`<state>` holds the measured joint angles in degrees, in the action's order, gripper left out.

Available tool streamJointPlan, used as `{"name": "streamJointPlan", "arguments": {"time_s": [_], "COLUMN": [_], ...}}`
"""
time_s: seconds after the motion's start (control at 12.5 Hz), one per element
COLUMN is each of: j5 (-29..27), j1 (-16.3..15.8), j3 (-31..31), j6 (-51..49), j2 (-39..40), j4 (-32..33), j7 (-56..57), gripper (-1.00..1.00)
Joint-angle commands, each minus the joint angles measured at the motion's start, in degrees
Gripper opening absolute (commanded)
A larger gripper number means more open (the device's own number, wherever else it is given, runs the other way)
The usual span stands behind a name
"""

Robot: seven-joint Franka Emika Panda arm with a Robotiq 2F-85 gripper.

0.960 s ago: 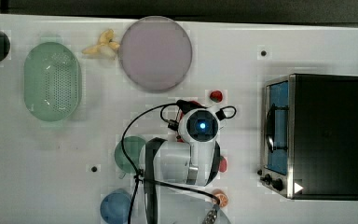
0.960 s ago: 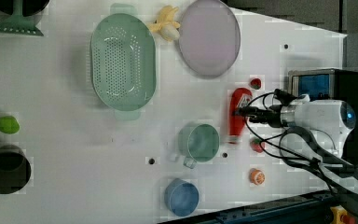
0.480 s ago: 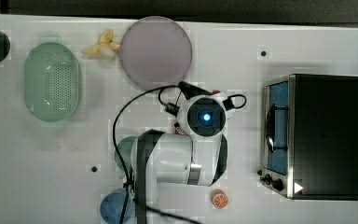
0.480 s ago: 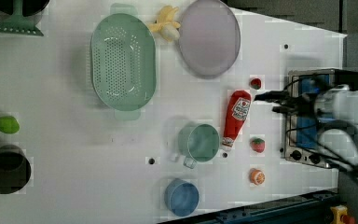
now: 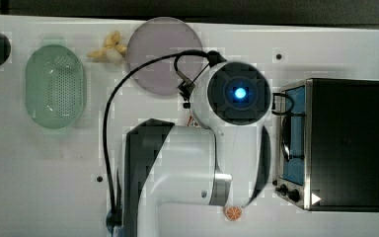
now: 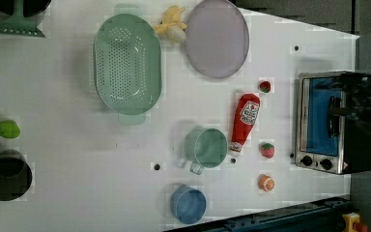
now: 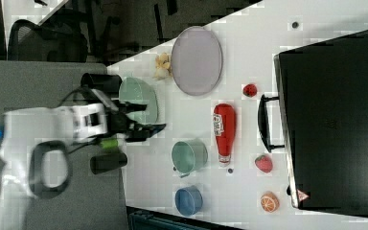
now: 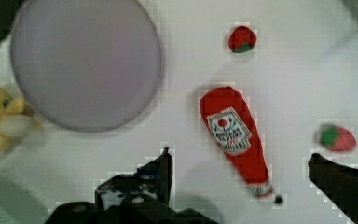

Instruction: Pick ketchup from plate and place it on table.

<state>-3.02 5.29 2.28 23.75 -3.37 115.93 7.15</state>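
Note:
The red ketchup bottle [image 6: 244, 121] lies flat on the white table [image 6: 77, 145], between the green mug and two toy strawberries, cap pointing away from the plate. It also shows in the right view [image 7: 224, 130] and the wrist view [image 8: 235, 135]. The mauve-pink plate [image 6: 217, 43] [image 5: 163, 54] [image 8: 84, 60] [image 7: 196, 60] has nothing on it. My gripper [image 8: 240, 155] hangs open well above the bottle, its dark fingers [image 8: 161, 172] far apart and holding nothing. In the right view the gripper [image 7: 155, 130] is raised high off the table. My arm [image 5: 237, 94] covers the bottle in the top view.
A green colander [image 6: 127, 63] and a toy banana [image 6: 173, 28] sit near the plate. A green mug [image 6: 206, 147], a blue cup [image 6: 188, 204], strawberries [image 6: 266, 150] [image 6: 264, 86] and an orange slice [image 6: 265, 182] surround the bottle. A toaster oven [image 6: 335, 123] stands beside them.
My arm has risen away from the ketchup bottle and looms larger in the top view. The bottle stays lying on the table where the gripper was.

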Motion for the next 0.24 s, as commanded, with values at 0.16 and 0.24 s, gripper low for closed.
{"name": "streamJointPlan", "arguments": {"time_s": [0.16,0.24], "j5": [0.3,0.9], "j1": [-0.4,-0.3], "j3": [0.2,0.1], "j6": [-11.4,-12.6], "j2": [-2.5,-2.5], "j4": [-8.0,-9.6], "j7": [-8.0,-9.3], "gripper": [1.0,1.0]}}
